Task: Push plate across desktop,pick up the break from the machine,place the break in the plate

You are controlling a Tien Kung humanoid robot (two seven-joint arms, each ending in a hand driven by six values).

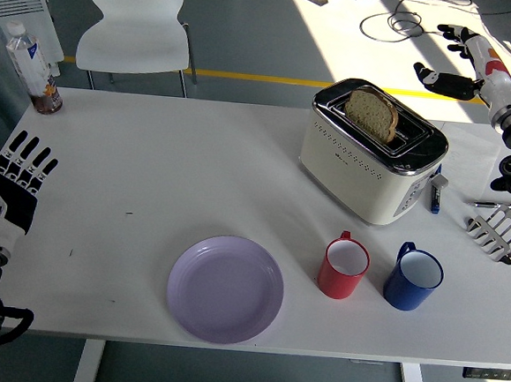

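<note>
The round lilac plate lies flat near the front edge of the white table, a little left of the middle. Around it there is free surface to the left, behind it and toward the far edge. On its right, just beside it but not touching, stands the red mug, and next to that the blue mug.

The cream two-slot toaster with a chrome top stands on the right half of the table, behind the mugs. The slice of brown bread sits upright in one slot, with its upper part above the rim.

The left hand is at the left edge of the table, well apart from the plate; its fingers are stretched out and spread, and it holds nothing. The right hand is raised past the far right corner, above and to the right of the toaster, not touching it; its fingers are apart and it holds nothing.

At the right edge lie a small metal rack and a pen. A small blue and white object rests just beside the toaster.

A plastic bottle stands at the far left corner. Behind the table there are a white chair, a grey floor with a yellow line, and cables in the sunlight.
</note>
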